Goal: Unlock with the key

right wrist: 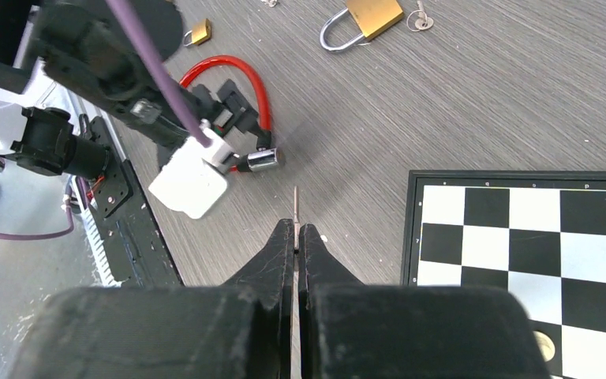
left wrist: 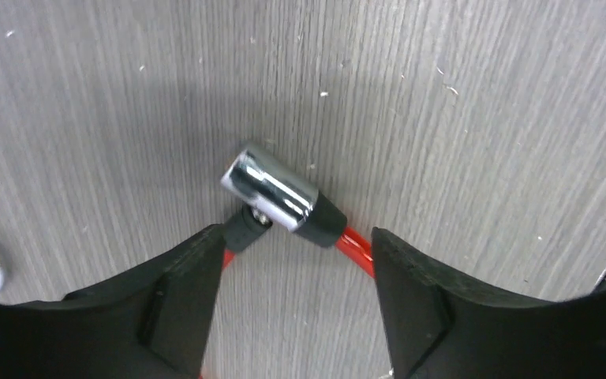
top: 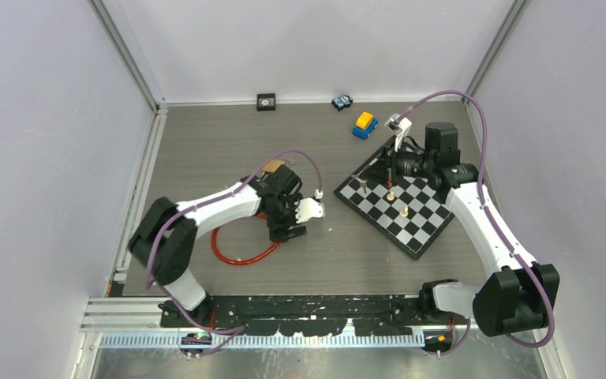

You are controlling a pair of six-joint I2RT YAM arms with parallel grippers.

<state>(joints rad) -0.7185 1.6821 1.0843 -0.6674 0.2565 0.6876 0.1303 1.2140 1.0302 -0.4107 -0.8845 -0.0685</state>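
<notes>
A red cable lock [top: 237, 254] lies on the table, with its chrome lock head [left wrist: 271, 189] at the loop's right end. My left gripper [left wrist: 296, 246] is open and low over the table, its jaws standing either side of the red cable [left wrist: 357, 245] just behind the chrome head, with a gap to it. In the top view the left gripper [top: 288, 227] is at the loop's right side. My right gripper [right wrist: 296, 234] is shut on a thin key [right wrist: 296, 205], whose blade sticks out towards the chrome head [right wrist: 262, 160]. It hovers by the chessboard's left corner [top: 387, 166].
A chessboard [top: 422, 229] with a few pieces lies at the right. A brass padlock [right wrist: 367, 17], a small padlock [right wrist: 198, 33] and a loose key [right wrist: 420, 22] lie beyond the cable. Two toy cars [top: 364, 124] and a black box [top: 265, 101] sit at the back.
</notes>
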